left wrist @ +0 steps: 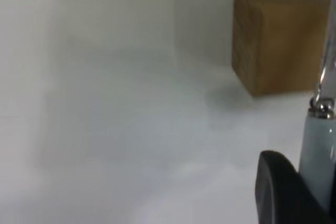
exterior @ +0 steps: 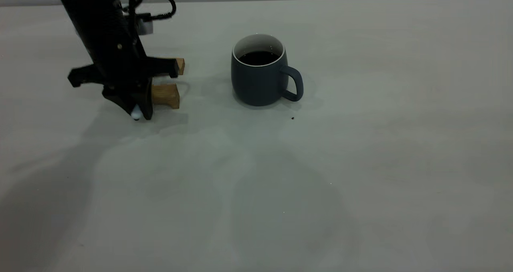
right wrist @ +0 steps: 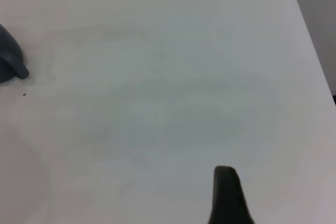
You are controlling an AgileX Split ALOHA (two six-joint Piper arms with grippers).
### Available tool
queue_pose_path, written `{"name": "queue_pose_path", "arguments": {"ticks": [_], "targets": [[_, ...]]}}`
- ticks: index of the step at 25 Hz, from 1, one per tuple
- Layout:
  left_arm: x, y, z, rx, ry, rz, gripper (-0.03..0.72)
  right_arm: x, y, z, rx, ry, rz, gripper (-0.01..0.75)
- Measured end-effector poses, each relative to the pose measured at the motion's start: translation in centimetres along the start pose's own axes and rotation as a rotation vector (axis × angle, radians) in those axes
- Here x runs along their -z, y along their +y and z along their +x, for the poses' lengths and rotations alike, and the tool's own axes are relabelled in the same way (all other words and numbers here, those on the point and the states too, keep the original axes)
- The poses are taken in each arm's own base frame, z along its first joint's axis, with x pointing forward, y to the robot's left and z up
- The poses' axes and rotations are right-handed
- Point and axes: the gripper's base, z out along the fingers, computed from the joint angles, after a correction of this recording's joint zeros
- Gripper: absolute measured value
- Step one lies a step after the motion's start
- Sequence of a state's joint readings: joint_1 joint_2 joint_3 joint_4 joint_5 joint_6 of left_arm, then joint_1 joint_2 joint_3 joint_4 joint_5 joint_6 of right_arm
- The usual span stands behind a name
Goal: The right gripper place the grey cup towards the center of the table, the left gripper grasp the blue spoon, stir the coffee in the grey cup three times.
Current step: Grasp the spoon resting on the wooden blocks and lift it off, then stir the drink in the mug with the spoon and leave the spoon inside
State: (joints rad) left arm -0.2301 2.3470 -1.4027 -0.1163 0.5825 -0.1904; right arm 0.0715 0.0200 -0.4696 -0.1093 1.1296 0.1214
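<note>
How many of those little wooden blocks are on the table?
2. One block sits just right of the left gripper; the other block peeks out behind the gripper, farther back. The arm could be hiding more.

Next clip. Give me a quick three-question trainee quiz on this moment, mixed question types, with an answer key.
1. True or false: the grey cup lies tipped on its side.
2. The left gripper is down at: A) the wooden blocks; B) the cup; C) the table's right edge.
3. Fill in: the pale handle between the left gripper's fingers belongs to the blue ____.

Key: 1 false, it stands upright holding coffee; 2 A; 3 spoon.
</note>
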Motion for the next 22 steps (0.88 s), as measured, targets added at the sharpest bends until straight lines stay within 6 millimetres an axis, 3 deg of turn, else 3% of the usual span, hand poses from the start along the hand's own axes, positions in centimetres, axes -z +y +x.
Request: {"name": "queue_pose_path", "arguments": {"ticks": [5, 10, 16, 22], "targets": [[5.5, -0.8, 0.3, 0.033, -0.015, 0.062, 0.143, 0.0, 0.0, 0.0, 0.000, 0.000, 0.000, 0.541], [10.3, -2.5, 1.0, 0.117, -0.036, 0.240, 0.143, 0.0, 0.0, 0.0, 0.000, 0.000, 0.000, 0.541], [14.8, -5.6, 2.1, 0.323, 0.076, 0.624, 0.143, 0.0, 0.0, 0.0, 0.000, 0.000, 0.000, 0.541], [17.5, -8.1, 1.9, 0.521, 0.215, 1.003, 0.140, 0.0, 0.0, 0.0, 0.000, 0.000, 0.000, 0.541]]}}
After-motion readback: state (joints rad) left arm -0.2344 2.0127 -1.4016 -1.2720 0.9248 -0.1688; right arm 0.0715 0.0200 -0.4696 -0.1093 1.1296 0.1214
